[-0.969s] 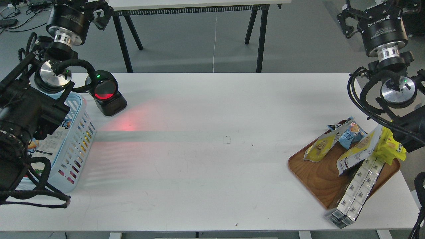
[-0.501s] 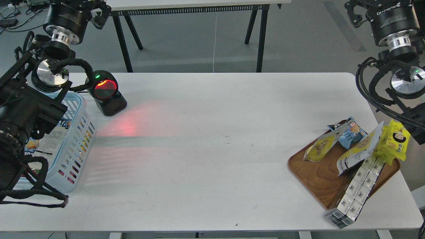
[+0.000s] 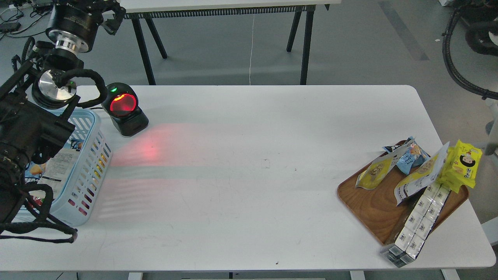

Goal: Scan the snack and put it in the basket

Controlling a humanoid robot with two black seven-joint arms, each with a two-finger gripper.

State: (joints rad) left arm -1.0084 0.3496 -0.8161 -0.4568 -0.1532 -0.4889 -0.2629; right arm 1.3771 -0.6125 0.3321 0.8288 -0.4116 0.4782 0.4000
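The snack (image 3: 374, 171), a small pouch with a white top and yellow lower part, lies on the left side of the brown wooden tray (image 3: 373, 206) at the right. The light blue basket (image 3: 90, 167) stands at the table's left edge, partly hidden by my left arm. It holds some packs. My left gripper (image 3: 104, 11) is raised at the top left, beyond the table's far edge. It is dark and cut off by the frame, so its fingers cannot be told apart. My right gripper is out of view; only arm cables (image 3: 457, 66) show at the top right.
A black barcode scanner (image 3: 123, 111) with a red window stands by the basket and throws red light on the white table (image 3: 249, 202). The tray also holds a long yellow-white pouch (image 3: 422, 175), a blue pack (image 3: 408, 157), a bright yellow pack (image 3: 463, 165) and a long silver multipack (image 3: 416, 225).
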